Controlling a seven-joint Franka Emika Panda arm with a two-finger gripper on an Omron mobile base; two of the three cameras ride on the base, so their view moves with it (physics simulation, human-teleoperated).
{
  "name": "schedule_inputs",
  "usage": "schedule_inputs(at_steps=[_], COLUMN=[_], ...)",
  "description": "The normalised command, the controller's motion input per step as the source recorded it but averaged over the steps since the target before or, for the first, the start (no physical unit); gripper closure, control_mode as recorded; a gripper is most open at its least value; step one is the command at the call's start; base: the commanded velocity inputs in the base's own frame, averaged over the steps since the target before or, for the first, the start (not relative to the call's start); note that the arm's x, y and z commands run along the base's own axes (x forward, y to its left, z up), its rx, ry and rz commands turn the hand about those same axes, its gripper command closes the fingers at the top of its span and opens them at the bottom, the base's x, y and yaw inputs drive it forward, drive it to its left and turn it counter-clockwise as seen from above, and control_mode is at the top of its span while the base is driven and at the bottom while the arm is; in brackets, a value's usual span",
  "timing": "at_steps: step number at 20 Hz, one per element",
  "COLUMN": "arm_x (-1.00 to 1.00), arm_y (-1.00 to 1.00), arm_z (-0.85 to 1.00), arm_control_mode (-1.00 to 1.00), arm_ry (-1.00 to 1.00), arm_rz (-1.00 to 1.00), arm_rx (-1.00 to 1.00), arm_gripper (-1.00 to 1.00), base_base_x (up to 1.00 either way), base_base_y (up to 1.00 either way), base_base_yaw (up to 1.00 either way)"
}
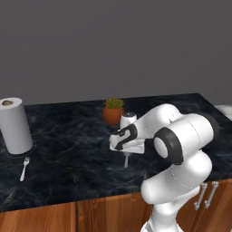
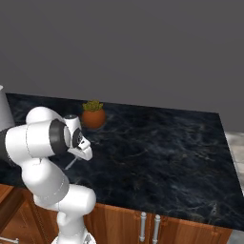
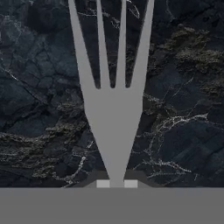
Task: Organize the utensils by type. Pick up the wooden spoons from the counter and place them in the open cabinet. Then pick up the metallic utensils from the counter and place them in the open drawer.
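Tool (image 3: 117,183) clenched on fork (image 3: 113,105) at neck; tines run crosswise to tool axis, probably just above worktop (image 3: 183,131).

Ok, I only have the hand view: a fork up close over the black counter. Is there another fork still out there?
Observer: Yes, a second fork lies on the counter, well off to the arm's left.
Operator: Anything crowding it?
Observer: A paper towel roll stands right beside its head end.
Operator: And around the hand itself?
Observer: A potted plant stands on the counter just beyond the fingers that are shut on your fork.
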Motion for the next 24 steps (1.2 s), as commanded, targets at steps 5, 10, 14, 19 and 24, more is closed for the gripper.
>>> schedule_inputs(at_steps=[5,10,14,19,24], arm_x=[-0.06,-0.04,-0.3,-0.66,-0.32], arm_y=[0.15,0.06,0.0,0.0,0.06], arm_z=[0.0,0.26,0.7,0.56,0.55], arm_control_mode=[-1.0,-1.0,-1.0,-1.0,-1.0], arm_ry=[0.09,0.12,0.07,-0.09,-0.01], arm_rz=[0.0,0.0,0.01,0.06,0.0], arm_rx=[0.0,0.0,0.0,0.0,-0.01], arm_gripper=[1.0,1.0,1.0,1.0,1.0], base_base_x=[0.0,0.0,0.0,0.0,0.0], base_base_y=[0.0,0.0,0.0,0.0,0.0], base_base_yaw=[0.0,0.0,0.0,0.0,0.0])
